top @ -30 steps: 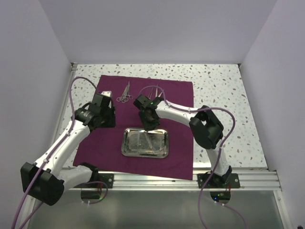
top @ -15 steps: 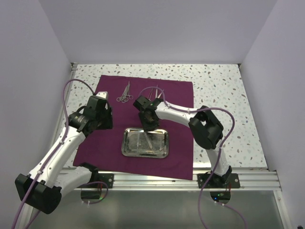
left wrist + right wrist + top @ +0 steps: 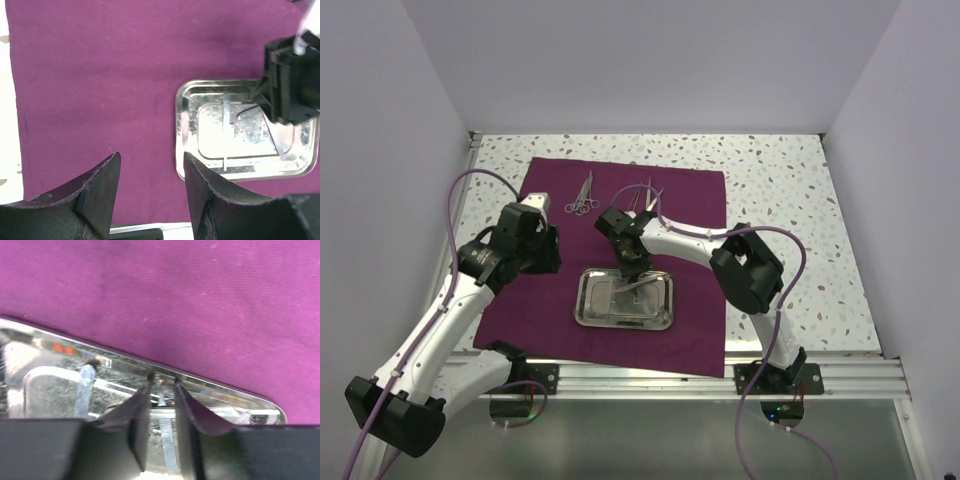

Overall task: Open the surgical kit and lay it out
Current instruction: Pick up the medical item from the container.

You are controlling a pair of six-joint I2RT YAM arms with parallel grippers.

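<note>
The dark purple cloth (image 3: 685, 215) (image 3: 100, 75) (image 3: 175, 290) of the surgical kit lies spread flat. The steel tray (image 3: 582, 300) (image 3: 182, 130) (image 3: 225, 390) rests on its near half. My right gripper (image 3: 633, 272) (image 3: 164, 390) reaches down into the tray's far edge. It is open, jaws narrow, one finger on each side of thin ridged tweezers (image 3: 169, 440) lying in the tray. A second silver instrument (image 3: 84, 390) lies to their left. My left gripper (image 3: 542, 255) (image 3: 151, 162) hovers open over bare cloth left of the tray, holding nothing.
One group of ring-handled instruments (image 3: 582, 196) (image 3: 645, 195) and one of slim, straight ones lie on the cloth's far part. The speckled tabletop (image 3: 780, 220) shows to the right of the cloth. An aluminium rail (image 3: 720, 375) runs along the near edge, and white walls stand on three sides.
The right gripper has dropped lower into the tray and its jaws have narrowed round the tweezers. The left arm has drawn back slightly to the left; its jaws stay open.
</note>
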